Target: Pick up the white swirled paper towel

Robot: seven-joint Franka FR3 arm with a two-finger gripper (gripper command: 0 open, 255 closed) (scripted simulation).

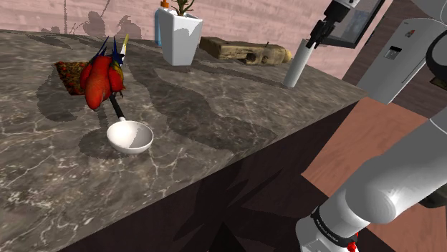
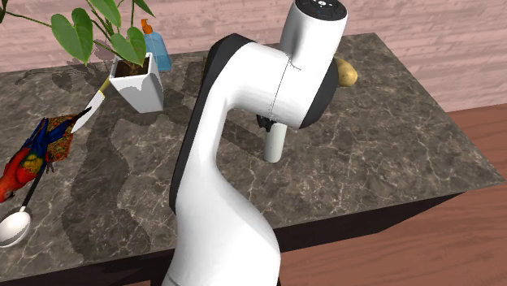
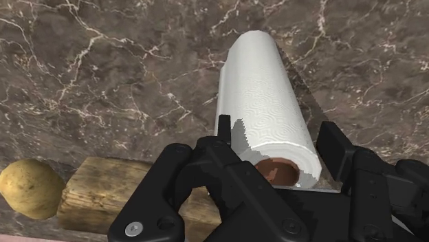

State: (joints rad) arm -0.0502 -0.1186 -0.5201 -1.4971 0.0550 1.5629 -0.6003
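The white paper towel roll [image 3: 265, 103] is upright between the black fingers [image 3: 335, 146], which are spread wide and clasp its upper end from both sides.

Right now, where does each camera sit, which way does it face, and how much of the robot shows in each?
Shoulder view: beside the arm, facing across the counter toward the paper towel roll; arm at lower right, gripper at the roll's top.
Second exterior view: high behind the arm, looking down on the counter; the arm covers the middle.
Wrist view: rides on the gripper, looking along it at the roll.
Shared: all three show the roll.
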